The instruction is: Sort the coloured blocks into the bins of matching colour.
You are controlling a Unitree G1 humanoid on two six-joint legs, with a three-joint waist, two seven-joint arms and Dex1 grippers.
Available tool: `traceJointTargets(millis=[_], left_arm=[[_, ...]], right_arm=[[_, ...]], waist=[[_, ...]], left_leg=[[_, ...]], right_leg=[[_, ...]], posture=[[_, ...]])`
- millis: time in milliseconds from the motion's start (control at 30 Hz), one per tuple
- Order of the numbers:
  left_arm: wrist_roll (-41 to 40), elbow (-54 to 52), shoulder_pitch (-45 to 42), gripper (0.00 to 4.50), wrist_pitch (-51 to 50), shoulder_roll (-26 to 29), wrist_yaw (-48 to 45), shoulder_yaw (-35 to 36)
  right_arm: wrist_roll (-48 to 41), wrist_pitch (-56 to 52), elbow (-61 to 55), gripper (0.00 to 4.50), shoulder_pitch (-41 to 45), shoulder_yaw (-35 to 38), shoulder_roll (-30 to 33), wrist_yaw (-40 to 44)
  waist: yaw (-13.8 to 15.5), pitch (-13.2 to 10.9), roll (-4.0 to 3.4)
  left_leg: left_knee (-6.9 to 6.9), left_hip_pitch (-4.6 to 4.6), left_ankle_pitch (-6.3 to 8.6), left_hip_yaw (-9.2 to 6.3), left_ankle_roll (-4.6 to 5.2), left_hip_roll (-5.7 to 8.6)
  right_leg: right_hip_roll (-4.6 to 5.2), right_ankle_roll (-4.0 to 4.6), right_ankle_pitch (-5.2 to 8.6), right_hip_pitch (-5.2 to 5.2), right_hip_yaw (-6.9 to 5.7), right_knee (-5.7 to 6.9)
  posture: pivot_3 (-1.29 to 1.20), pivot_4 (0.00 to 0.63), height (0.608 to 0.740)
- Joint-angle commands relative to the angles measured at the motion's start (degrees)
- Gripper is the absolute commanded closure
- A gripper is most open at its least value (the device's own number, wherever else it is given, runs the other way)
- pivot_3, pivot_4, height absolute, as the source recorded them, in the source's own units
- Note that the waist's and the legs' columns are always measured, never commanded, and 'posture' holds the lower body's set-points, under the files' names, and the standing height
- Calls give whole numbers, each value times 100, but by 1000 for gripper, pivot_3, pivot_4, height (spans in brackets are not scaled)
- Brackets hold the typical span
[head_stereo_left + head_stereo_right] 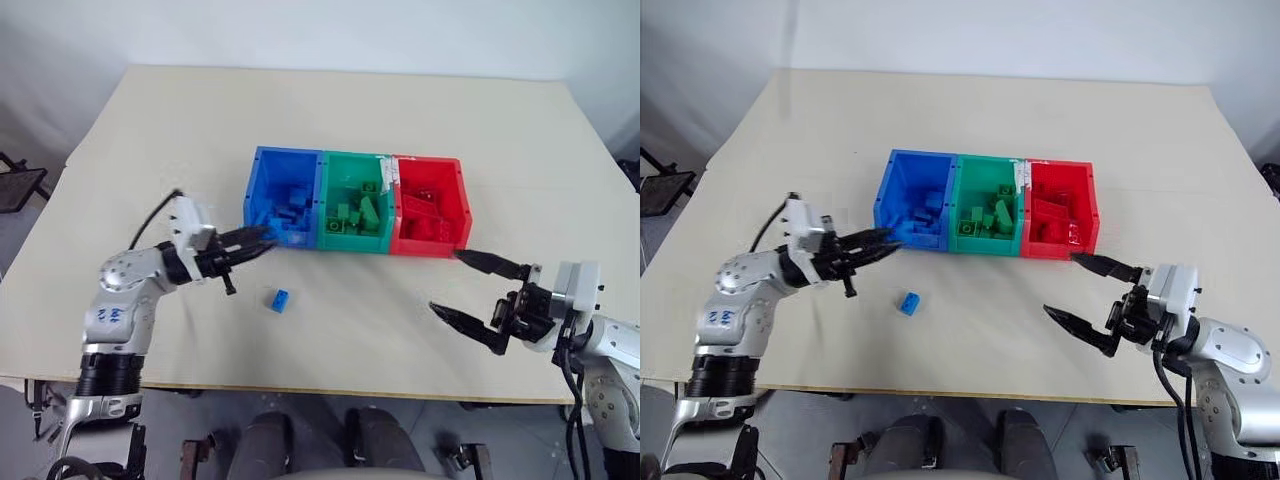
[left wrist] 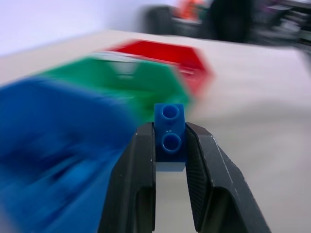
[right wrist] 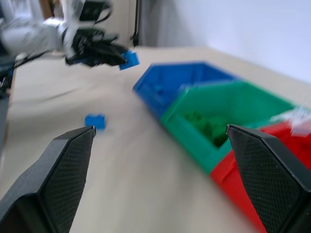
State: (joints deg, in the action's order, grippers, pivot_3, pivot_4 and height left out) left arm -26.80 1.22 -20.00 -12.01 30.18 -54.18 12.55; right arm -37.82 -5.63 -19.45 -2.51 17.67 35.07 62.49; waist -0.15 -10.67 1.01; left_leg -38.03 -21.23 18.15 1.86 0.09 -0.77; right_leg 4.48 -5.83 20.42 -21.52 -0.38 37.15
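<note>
Across the beige tabletop (image 1: 330,110) sit three joined open plastic bins in a row: the blue bin (image 1: 283,210) holds blue bricks, the green bin (image 1: 354,214) green ones, the red bin (image 1: 430,206) red ones. Beside the blue bin, the left gripper (image 1: 262,237) pinches a small blue studded brick (image 2: 170,131) between closed fingertips, another blue brick (image 1: 278,299) lies loose on the table nearby, and the right gripper (image 1: 464,287) hangs wide open and empty before the red bin.

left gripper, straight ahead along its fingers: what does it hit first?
Probably the blue bin. The left gripper, shut on a blue block, points at that bin's near corner. Depth and height are unclear, so it could pass over the rim instead.
</note>
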Motion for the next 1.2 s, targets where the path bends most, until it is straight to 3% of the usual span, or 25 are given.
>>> traceJointTargets(millis=[33, 167, 300, 467, 633, 667, 800, 1000, 1200], left_arm=[[41, -405, 361, 4018, 129, 45, 569, 434], [212, -434, 311, 4018, 142, 0, 1043, 409], [317, -165, -400, 4018, -60, -55, 1166, -4], [882, 814, -1531, 4018, -43, -209, 1160, -767], [1244, 1959, -2427, 4018, 49, -533, 1340, -1060], [1272, 2098, -2543, 3269, 53, -582, 1344, -1084], [1254, 2235, -2713, 2079, 237, -668, 1069, -1140], [903, 1663, -2006, 164, 440, -226, 490, -730], [476, 1011, -520, 42, 934, 683, -272, 150]], right_arm=[[-145, 15, -38, 0, 125, 71, -56, -142], [-120, -9, -5, 0, 199, 50, -36, -171], [-52, -32, 85, 0, 316, -11, -27, -198], [28, 5, 269, 0, 437, -73, 18, -175], [49, 120, 386, 0, 377, 10, 36, -79], [41, 143, 384, 0, 339, 35, 31, -64], [29, 249, 392, 0, 213, 75, 4, -18], [26, 404, 561, 0, 149, 83, 4, 87], [49, 502, 884, 0, 279, 0, 154, 497]], waist=[[-1, 0, 0], [25, 0, 1], [33, 0, 1], [13, 0, 1], [7, -1, 2], [13, -1, 2], [7, -1, 2], [-18, -1, 2], [-59, -1, 2]], left_leg=[[1, 0, 1, -1, 0, 0], [1, -4, 7, -6, 10, 2], [1, -5, 7, -9, 11, 4], [1, -4, 0, -5, -1, 10], [2, -6, 0, 7, -1, 8], [2, -7, 0, 7, -1, 7], [1, -12, 1, 7, 0, 8], [2, -6, 1, 12, -2, 4], [2, -4, 0, 9, -4, 1]], right_leg=[[1, -1, -1, 0, -1, -2], [4, -3, -1, 3, -7, -6], [5, -2, -2, 5, -13, -7], [1, -5, -3, 4, -16, -4], [-6, -9, -5, -4, -15, -3], [-6, -9, -5, -5, -14, -5], [-4, -15, -8, -5, -14, -3], [-5, -17, -9, -5, -12, -9], [0, -17, -9, -4, -11, -10]], posture=[[0, 150, 740], [0, 150, 740], [0, 150, 740], [0, 150, 740], [0, 150, 740], [0, 150, 740], [0, 150, 740], [0, 150, 740], [0, 150, 740]])
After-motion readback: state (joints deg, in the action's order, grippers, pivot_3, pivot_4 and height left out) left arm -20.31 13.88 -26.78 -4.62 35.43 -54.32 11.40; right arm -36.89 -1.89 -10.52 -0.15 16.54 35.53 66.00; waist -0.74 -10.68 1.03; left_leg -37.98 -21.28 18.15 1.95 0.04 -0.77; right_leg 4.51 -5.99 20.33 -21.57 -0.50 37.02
